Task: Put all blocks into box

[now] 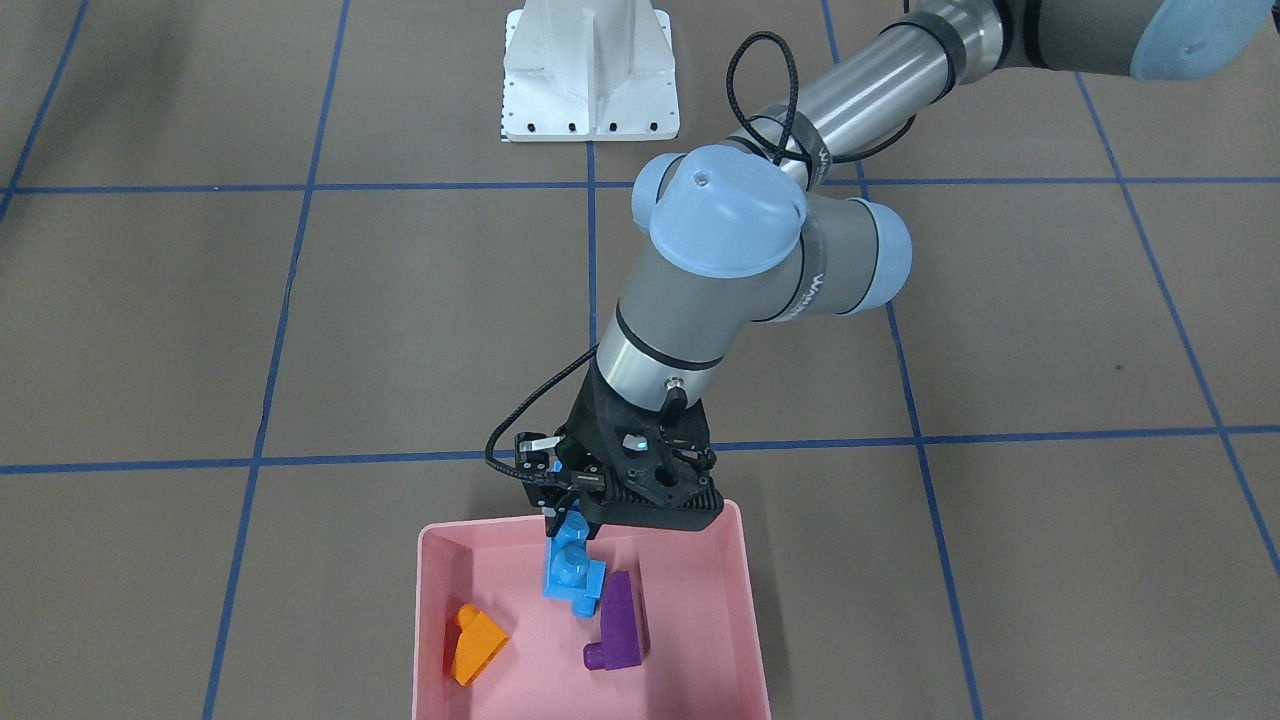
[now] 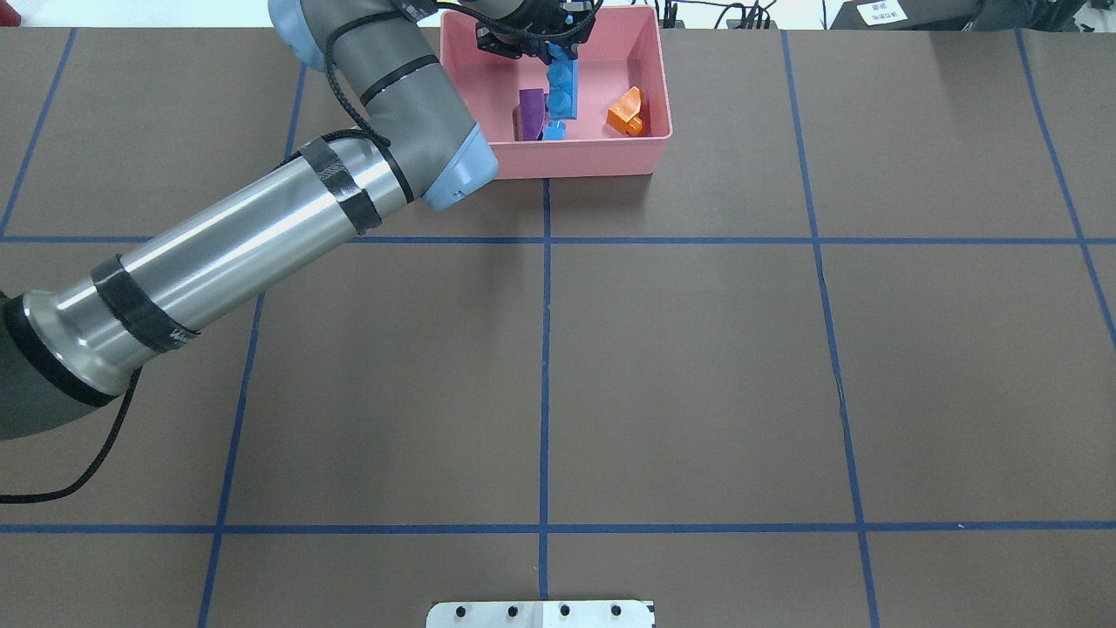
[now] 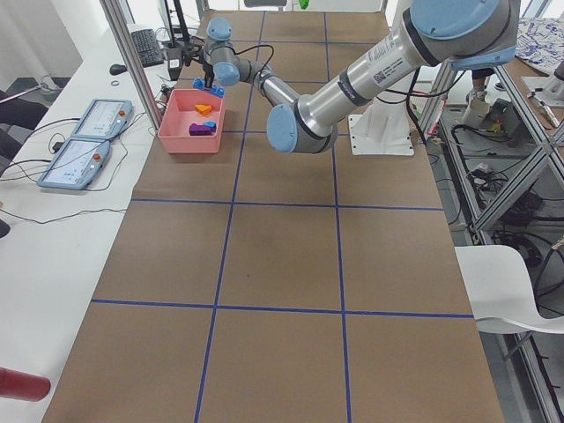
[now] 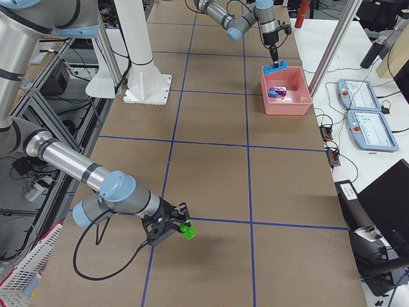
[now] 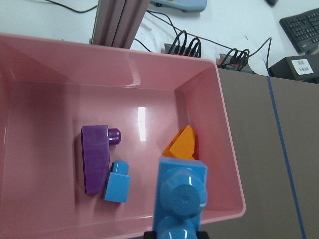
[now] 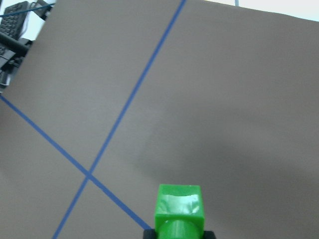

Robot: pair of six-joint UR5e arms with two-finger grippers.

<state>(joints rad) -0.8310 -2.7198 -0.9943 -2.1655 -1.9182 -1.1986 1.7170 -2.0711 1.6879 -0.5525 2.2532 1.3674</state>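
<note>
My left gripper (image 1: 566,515) is shut on the middle of the long blue block (image 1: 572,565), which hangs roughly level, high above the pink box's floor. In the box lie the purple curved wedge (image 1: 620,622), the small blue one-stud block (image 1: 585,605) beside it, and the orange wedge (image 1: 475,645). The left wrist view shows the long blue block (image 5: 180,199) over the box's near right part, in front of the orange wedge (image 5: 182,144). My right gripper (image 4: 176,228) is shut on the green block (image 6: 178,206), well above the brown table, far from the box.
The white base plate (image 1: 590,80) stands at the robot's side of the table. Blue tape lines (image 2: 545,349) cross the brown tabletop. Cables and pendants (image 4: 367,125) lie beyond the box, off the mat.
</note>
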